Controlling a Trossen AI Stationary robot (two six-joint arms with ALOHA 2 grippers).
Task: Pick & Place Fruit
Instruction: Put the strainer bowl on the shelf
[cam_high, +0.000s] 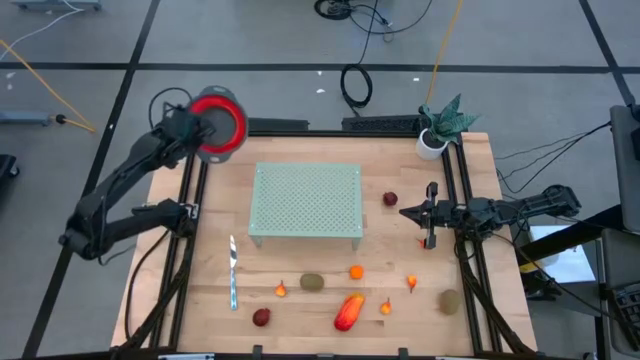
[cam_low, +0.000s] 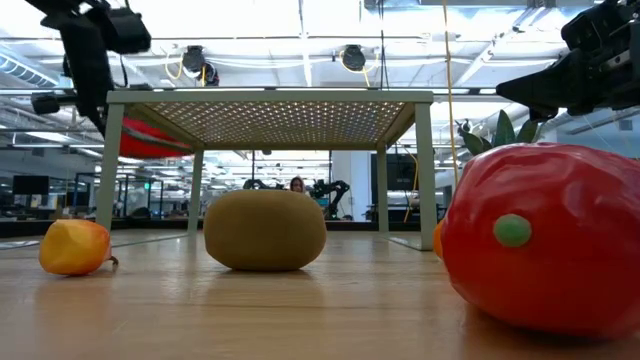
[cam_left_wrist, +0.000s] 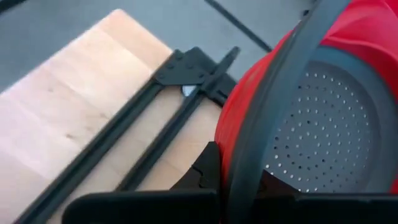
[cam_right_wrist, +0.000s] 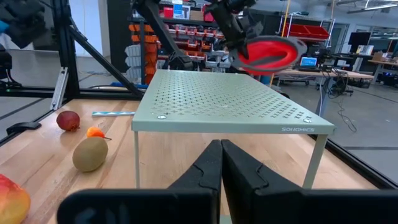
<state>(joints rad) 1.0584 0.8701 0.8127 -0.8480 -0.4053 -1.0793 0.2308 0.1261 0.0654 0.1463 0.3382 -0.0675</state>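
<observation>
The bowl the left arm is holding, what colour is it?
The round bowl is red with a grey perforated inside, clearest in the left wrist view.

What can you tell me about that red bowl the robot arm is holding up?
The round red plastic bowl has a dark grey rim and a grey inside dotted with small holes, like a strainer. The left gripper is shut on its rim and holds it tilted in the air, above the far left corner of the light wooden table, beside the pale green perforated metal rack. No fruit shows inside it, and only the gripper touches it.
</observation>
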